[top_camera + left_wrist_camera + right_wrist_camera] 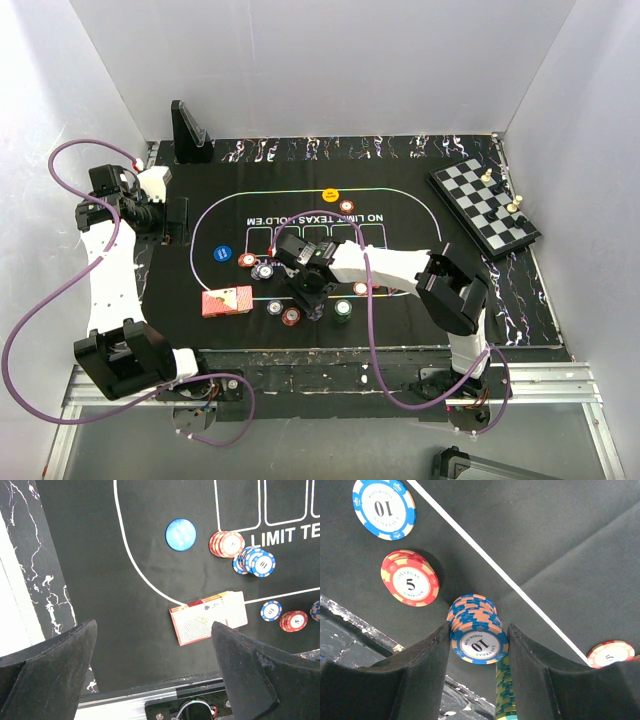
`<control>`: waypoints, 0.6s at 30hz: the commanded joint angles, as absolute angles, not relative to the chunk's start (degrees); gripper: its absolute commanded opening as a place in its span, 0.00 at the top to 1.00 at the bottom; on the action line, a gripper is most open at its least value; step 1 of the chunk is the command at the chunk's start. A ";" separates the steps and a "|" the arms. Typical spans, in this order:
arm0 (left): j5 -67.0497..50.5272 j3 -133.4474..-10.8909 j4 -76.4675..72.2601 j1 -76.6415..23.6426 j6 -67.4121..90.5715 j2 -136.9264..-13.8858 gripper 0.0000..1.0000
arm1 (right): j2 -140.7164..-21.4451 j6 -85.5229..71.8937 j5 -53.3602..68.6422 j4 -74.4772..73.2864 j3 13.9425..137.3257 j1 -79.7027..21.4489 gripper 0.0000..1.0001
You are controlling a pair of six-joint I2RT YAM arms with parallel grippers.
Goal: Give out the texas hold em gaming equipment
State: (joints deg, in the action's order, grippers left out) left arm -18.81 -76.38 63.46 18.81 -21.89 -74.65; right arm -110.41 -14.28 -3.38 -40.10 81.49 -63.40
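Observation:
My right gripper (309, 297) is low over the mat's near middle. In the right wrist view both its fingers press the sides of a stack of blue-and-orange chips (479, 630), so the right gripper (477, 645) is shut on that stack. A green chip stack (504, 690) stands just to the right of it. A red 5 stack (410, 578) and a blue 10 chip (384, 508) lie to the left. The red-backed card deck (227, 300) lies at the near left. My left gripper (152, 670) hangs open and holds nothing, high over the mat's left edge, with the deck (210, 617) below it.
More chips (255, 266) lie left of the right gripper, a blue disc (222, 253) beyond them. A yellow button (331, 195) sits at the oval's far side. A chessboard (484, 207) with pieces is at the far right. A black wedge (188, 130) stands far left.

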 commanded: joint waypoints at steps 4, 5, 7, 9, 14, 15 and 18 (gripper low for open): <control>-18.46 -78.22 63.72 19.07 -22.15 -72.69 0.00 | -110.39 -14.68 -1.58 -38.76 80.24 -63.46 0.50; -18.46 -78.31 63.81 19.16 -22.24 -72.69 0.00 | -110.39 -14.68 -1.41 -38.50 80.07 -63.46 0.53; -18.37 -78.14 63.72 19.07 -22.32 -72.60 0.00 | -110.48 -14.85 -0.88 -38.23 79.81 -63.46 0.60; -18.20 -78.22 63.81 19.07 -22.32 -72.60 0.00 | -110.48 -14.94 -0.62 -38.41 79.72 -63.46 0.71; -18.11 -78.49 63.81 19.16 -22.32 -72.68 0.00 | -110.22 -15.21 -1.15 -38.85 79.89 -63.11 0.99; -18.11 -78.57 63.72 19.16 -22.41 -72.60 0.00 | -110.21 -15.21 -1.06 -38.93 79.98 -63.02 0.99; -18.19 -78.66 63.81 19.07 -22.50 -72.68 0.00 | -109.60 -15.12 -1.58 -39.29 80.51 -62.84 0.99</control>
